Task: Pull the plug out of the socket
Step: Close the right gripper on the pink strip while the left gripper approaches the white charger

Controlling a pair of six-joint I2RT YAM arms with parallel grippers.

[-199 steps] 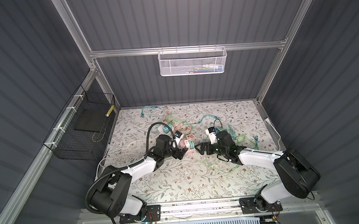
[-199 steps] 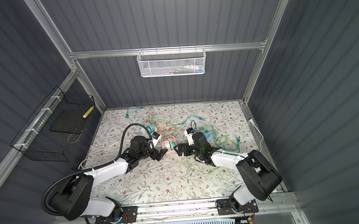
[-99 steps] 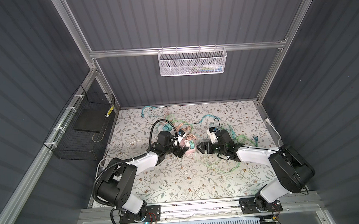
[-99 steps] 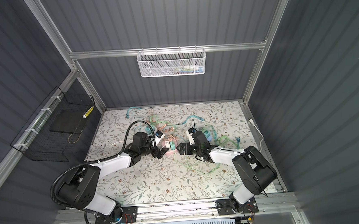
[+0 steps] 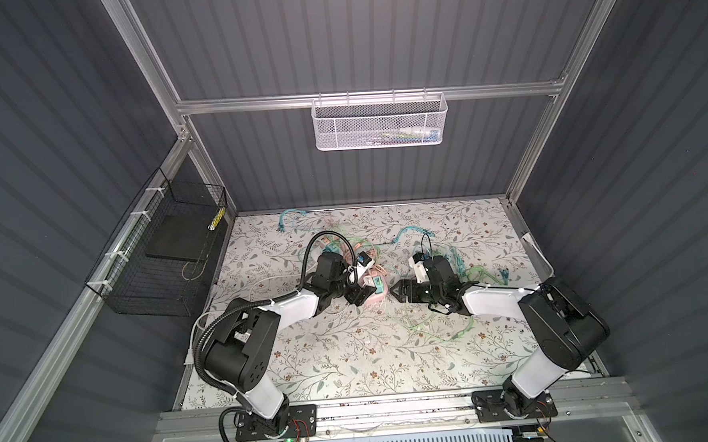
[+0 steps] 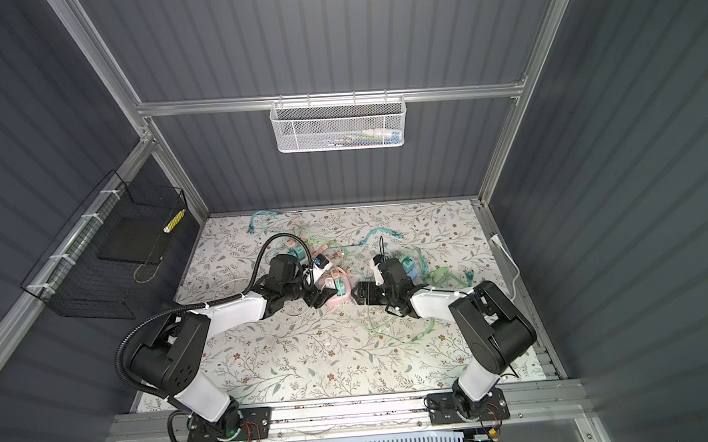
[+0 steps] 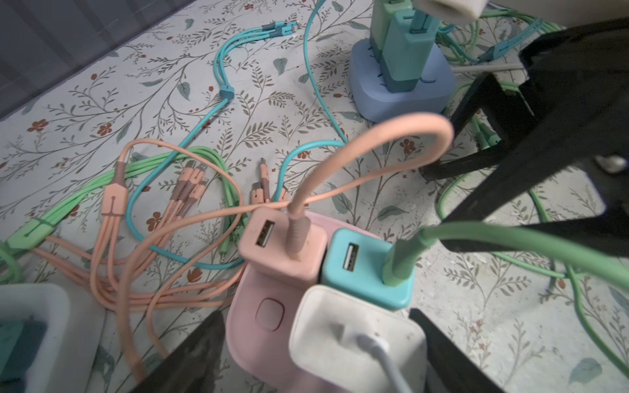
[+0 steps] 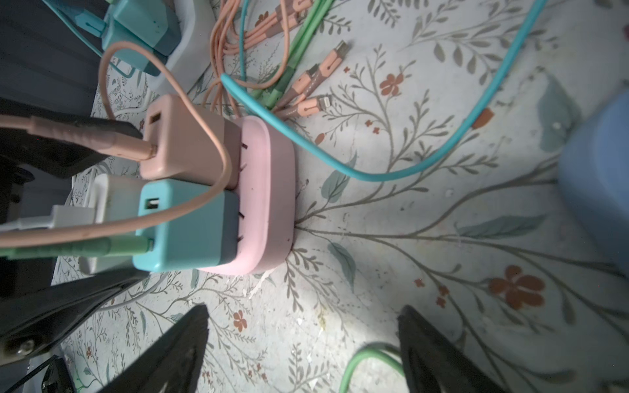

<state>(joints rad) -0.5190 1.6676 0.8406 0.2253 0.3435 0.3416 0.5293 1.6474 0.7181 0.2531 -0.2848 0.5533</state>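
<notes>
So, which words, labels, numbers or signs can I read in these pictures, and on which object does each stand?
No text can be read.
pink socket, pink plug, teal plug, white plug: no print visible.
Items in the white mesh basket: labels too blurred to read.

Over the last second, the left arm (image 5: 242, 352) has swung its black elbow housing right and toward the far side. Its white forearm followed, and the black corrugated hose (image 5: 324, 237) arching over the wrist moved right with it. The wrist block behind the left gripper (image 5: 360, 297) edged far and right, over the pink rounded plastic socket block (image 5: 374, 302); any tip shift is too small to call. The right arm (image 5: 566, 331) has pulled its elbow housing left and far, forearm sliding left with it; the right gripper (image 5: 394, 290) tip barely crept. Any finger-gap change can't be read in the top views.
</notes>
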